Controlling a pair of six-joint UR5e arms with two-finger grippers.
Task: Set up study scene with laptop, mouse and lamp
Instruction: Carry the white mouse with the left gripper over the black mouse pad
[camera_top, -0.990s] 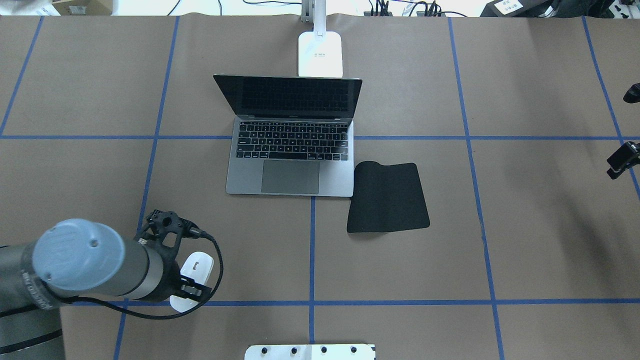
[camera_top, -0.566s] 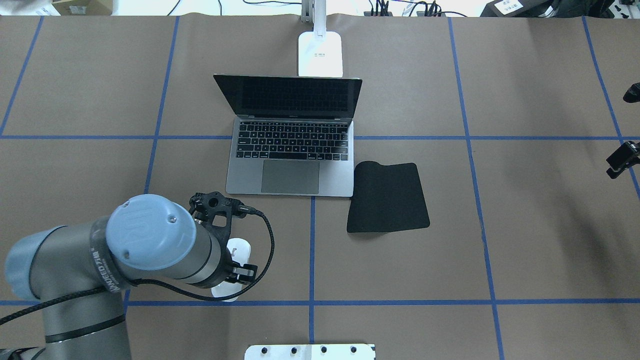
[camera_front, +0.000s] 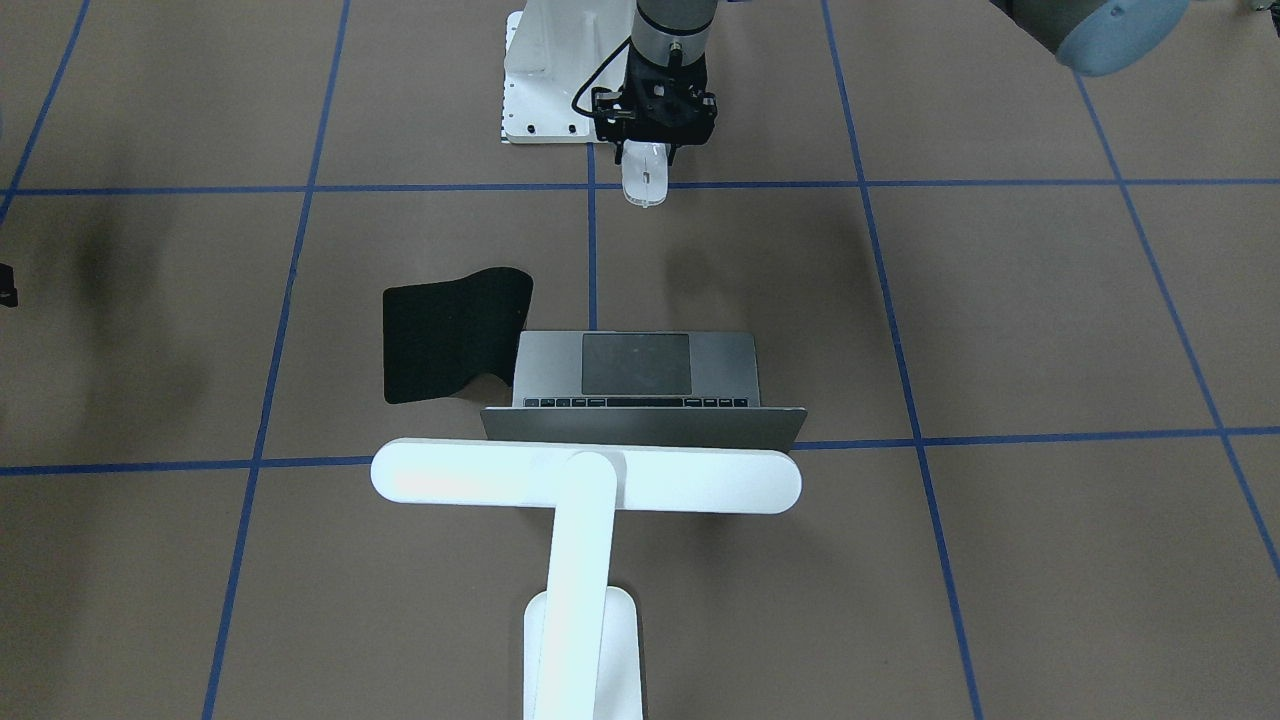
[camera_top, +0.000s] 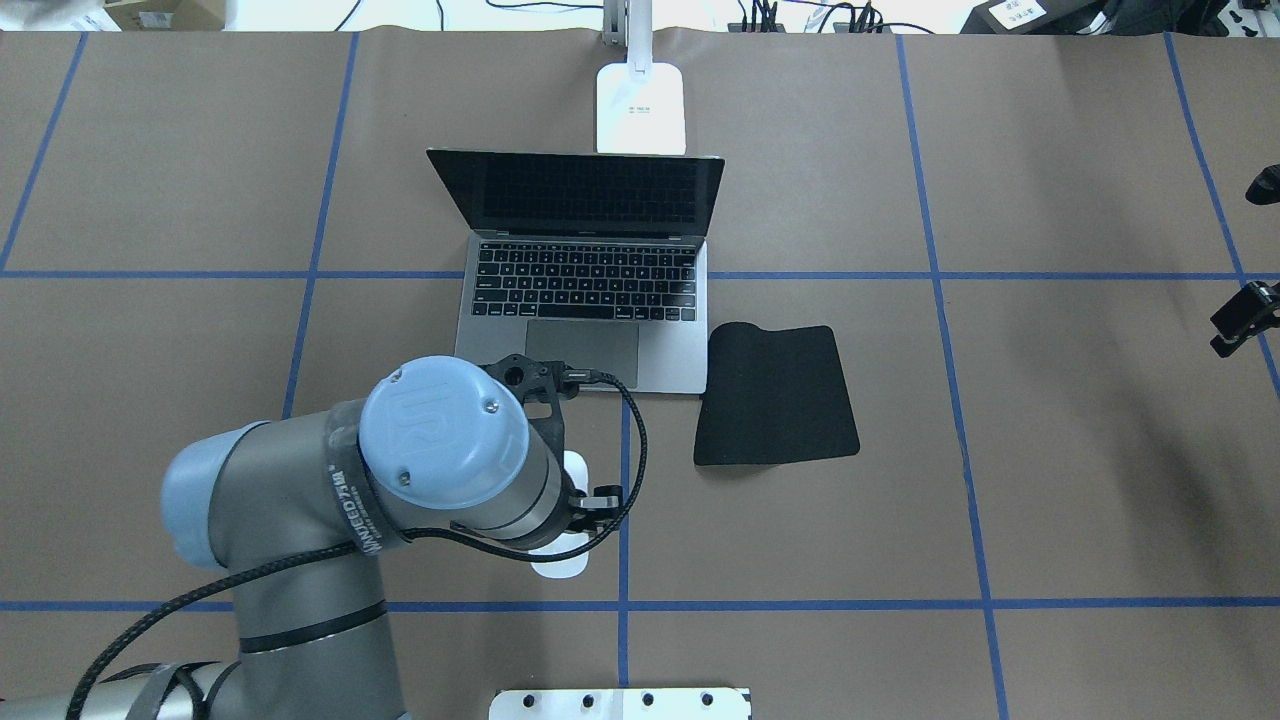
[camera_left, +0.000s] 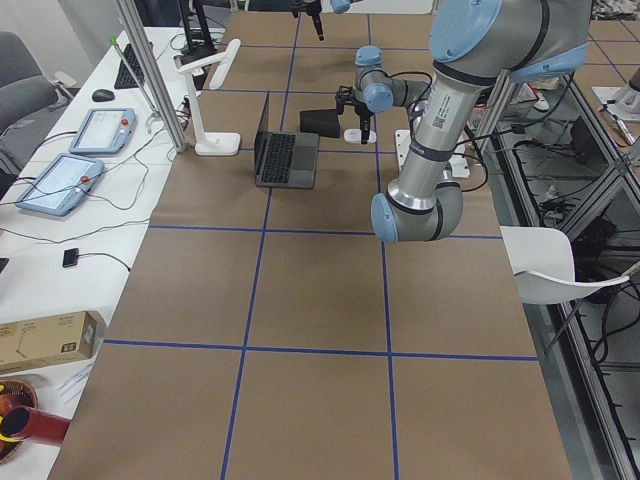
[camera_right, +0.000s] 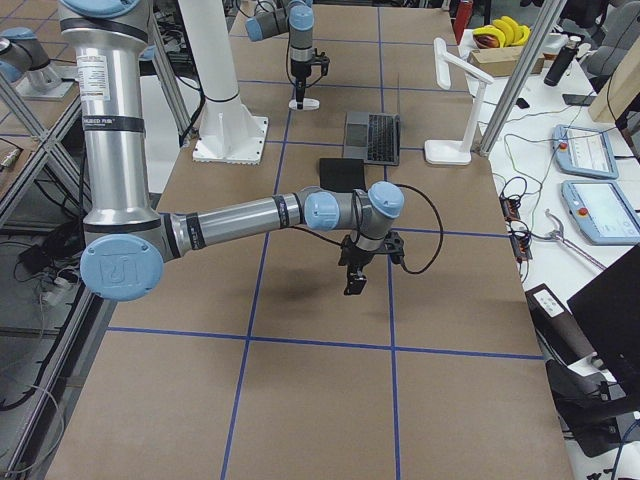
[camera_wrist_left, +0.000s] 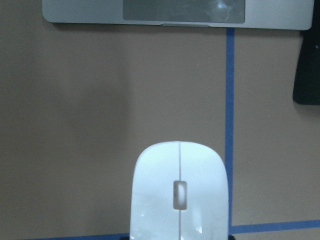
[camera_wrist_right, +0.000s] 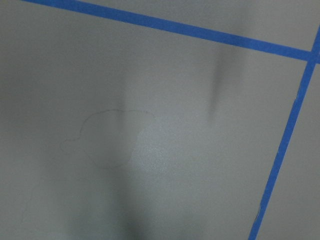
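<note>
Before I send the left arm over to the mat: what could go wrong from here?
1. The left gripper holds the glossy mouse by its sides, seemingly off the table; it might slip or tilt.
2. The mat curls up along its edge beside the laptop; a mouse set there may sit crooked.
3. The wrist cable loops out near the laptop's front edge and could catch it.

The left arm (camera_top: 300, 520) is a fat grey tube with round light-blue caps (camera_top: 445, 430). Little screws (camera_top: 489, 404) dot the caps, and white letters (camera_top: 350, 505) curl round the arm. A thin black cable (camera_top: 641, 440) loops to the black left claw (camera_front: 646, 158). The right arm (camera_right: 240, 215) is silver and blue too.
</note>
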